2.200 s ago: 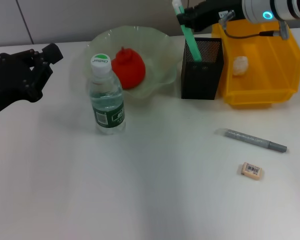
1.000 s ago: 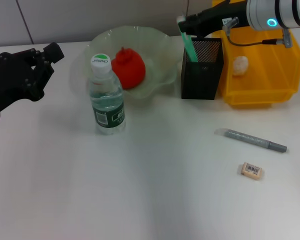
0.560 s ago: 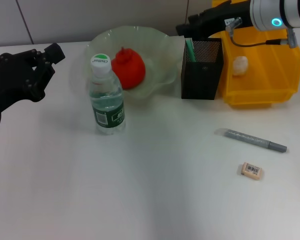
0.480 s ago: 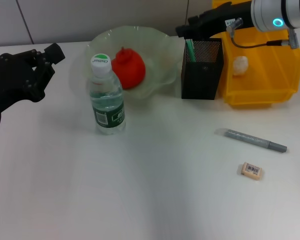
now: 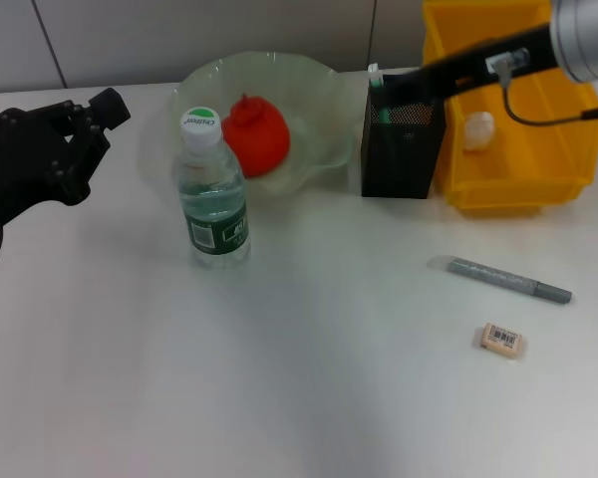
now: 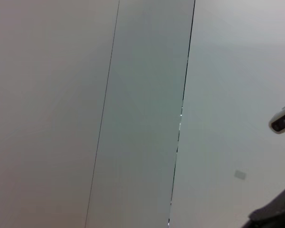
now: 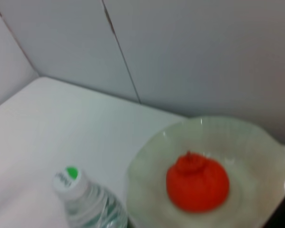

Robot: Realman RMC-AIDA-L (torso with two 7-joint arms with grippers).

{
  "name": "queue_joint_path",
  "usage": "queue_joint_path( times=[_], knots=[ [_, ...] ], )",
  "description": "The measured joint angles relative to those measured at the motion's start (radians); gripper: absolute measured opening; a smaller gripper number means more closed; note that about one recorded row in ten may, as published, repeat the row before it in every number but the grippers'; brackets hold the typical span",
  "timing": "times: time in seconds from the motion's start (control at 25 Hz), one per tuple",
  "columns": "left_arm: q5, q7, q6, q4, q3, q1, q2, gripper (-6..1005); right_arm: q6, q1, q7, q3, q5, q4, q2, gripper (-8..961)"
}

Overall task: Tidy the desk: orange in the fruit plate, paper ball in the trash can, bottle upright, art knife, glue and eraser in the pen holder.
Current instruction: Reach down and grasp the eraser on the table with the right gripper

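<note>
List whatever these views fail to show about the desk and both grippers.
- Right gripper: head view, dark against the black pen holder, so its fingers cannot be read; absent from its wrist view.
- Green stick in the holder: mostly hidden by mesh; cut off at the right wrist view's edge.
- Left wrist view: mostly wall panels; nothing of the desk.
- Eraser: label too small to read.

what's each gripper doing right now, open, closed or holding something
Left gripper: parked at the table's left edge, holding nothing; open or closed cannot be told.
Right gripper: over the pen holder; open or closed cannot be told.
</note>
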Motion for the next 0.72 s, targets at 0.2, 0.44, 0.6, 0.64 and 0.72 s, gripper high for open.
queue_joint_path(
  times=[0.2, 0.44, 0.6, 0.64, 0.72],
  knots=[
    [0.003, -0.004, 0.0, 0.008, 0.005, -0.003, 0.001, -1, -0.137, -0.014, 0.088, 0.005, -0.024, -0.06, -0.003, 390],
    [0.004, -0.005, -0.001, 0.009, 0.007, -0.004, 0.001, -1, -0.296, 0.006, 0.111, 0.061, -0.052, -0.055, -0.009, 387],
    [0.004, -0.005, -0.001, 0.01, 0.008, -0.004, 0.0, -1, -0.393, 0.024, 0.11, 0.087, -0.112, -0.049, -0.025, 386],
    [0.005, -0.005, -0.001, 0.01, 0.009, -0.004, 0.0, -1, -0.409, 0.029, 0.108, 0.088, -0.115, -0.041, -0.031, 386],
    [0.005, -0.005, -0.001, 0.01, 0.01, -0.006, -0.001, -1, -0.444, 0.04, 0.104, 0.091, -0.119, -0.013, -0.047, 386]
  ],
)
